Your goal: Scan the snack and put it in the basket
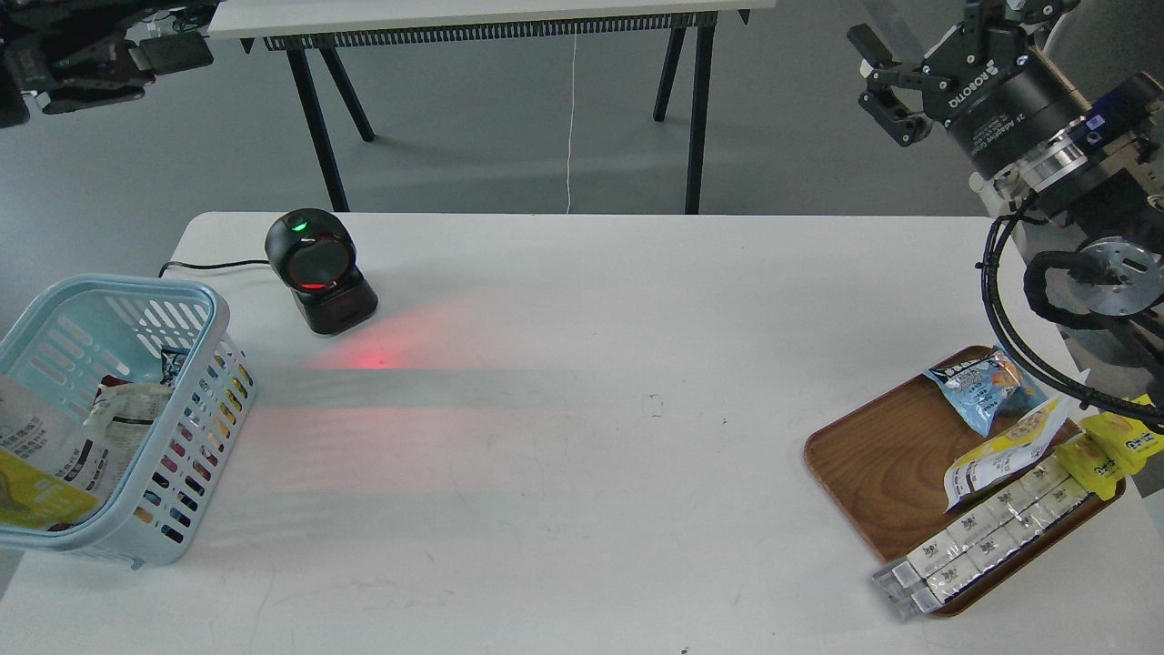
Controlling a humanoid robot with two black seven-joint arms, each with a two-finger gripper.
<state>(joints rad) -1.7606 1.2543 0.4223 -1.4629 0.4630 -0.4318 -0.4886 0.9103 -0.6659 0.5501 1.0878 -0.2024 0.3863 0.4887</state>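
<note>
The snack (41, 473), a pouch with a white top, black text and a yellow lower front, lies inside the light blue basket (216, 314) at the table's left edge, among other packs. My left gripper (136, 56) is high at the top left, far above the basket; it is dark and blurred, and nothing shows in it. My right gripper (880, 82) is raised at the top right, above and behind the tray, with its fingers spread and empty.
A black scanner (318, 273) with a red window stands at the back left and throws red light on the table. A wooden tray (873, 455) at the right holds a blue snack bag (982, 387), a white pouch with a yellow edge (1000, 450), yellow packs (1109, 455) and boxed strips (982, 537).
</note>
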